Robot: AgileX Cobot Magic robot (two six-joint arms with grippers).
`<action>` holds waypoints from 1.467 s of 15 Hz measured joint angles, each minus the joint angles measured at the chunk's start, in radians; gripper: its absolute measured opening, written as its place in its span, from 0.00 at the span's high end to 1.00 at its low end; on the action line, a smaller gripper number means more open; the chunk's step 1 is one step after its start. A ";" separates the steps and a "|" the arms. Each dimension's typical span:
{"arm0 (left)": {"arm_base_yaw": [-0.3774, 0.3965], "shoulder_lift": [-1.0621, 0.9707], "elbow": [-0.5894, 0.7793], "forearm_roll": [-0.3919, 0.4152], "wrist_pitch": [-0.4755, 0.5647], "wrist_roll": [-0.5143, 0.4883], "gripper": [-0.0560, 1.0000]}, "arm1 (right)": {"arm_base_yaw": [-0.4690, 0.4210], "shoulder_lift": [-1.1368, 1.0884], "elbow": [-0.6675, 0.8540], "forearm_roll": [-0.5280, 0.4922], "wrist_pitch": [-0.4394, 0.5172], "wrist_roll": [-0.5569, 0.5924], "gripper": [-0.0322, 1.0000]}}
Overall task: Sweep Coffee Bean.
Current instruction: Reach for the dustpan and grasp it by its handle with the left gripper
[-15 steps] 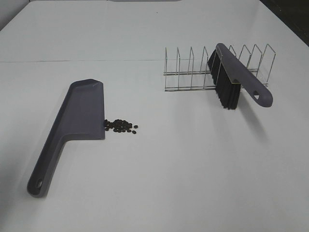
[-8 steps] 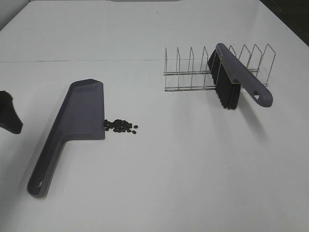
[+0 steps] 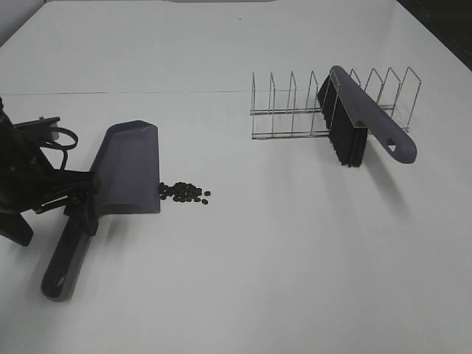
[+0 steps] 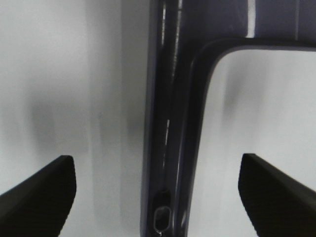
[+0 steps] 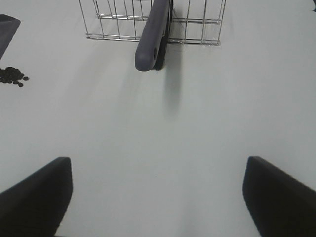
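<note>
The coffee beans (image 3: 184,192) lie in a small dark pile on the white table, touching the open front edge of the grey dustpan (image 3: 129,166); they also show in the right wrist view (image 5: 12,76). My left gripper (image 3: 80,206) is open and stands over the dustpan's handle (image 4: 168,143), one finger on each side of it. The grey brush (image 3: 365,112) with black bristles leans in the wire rack (image 3: 295,110). My right gripper (image 5: 157,168) is open and empty, well short of the brush (image 5: 152,34), and is not in the exterior high view.
The wire rack (image 5: 118,19) stands at the back right with the brush's handle end sticking out toward the front. A table seam (image 3: 147,92) runs across behind the dustpan.
My left arm has come in from the left edge and moved over the dustpan handle. The dustpan, beans and brush have not moved.
</note>
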 joint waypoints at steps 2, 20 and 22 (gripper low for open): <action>0.000 0.030 0.000 0.002 -0.025 -0.005 0.17 | 0.000 0.000 0.000 0.000 0.000 0.000 0.12; -0.079 0.204 -0.184 0.197 0.116 -0.231 0.37 | 0.000 0.000 0.000 0.000 0.003 0.000 0.12; -0.084 0.212 -0.186 0.181 0.112 -0.231 0.49 | 0.000 0.000 0.000 0.000 0.004 0.000 0.12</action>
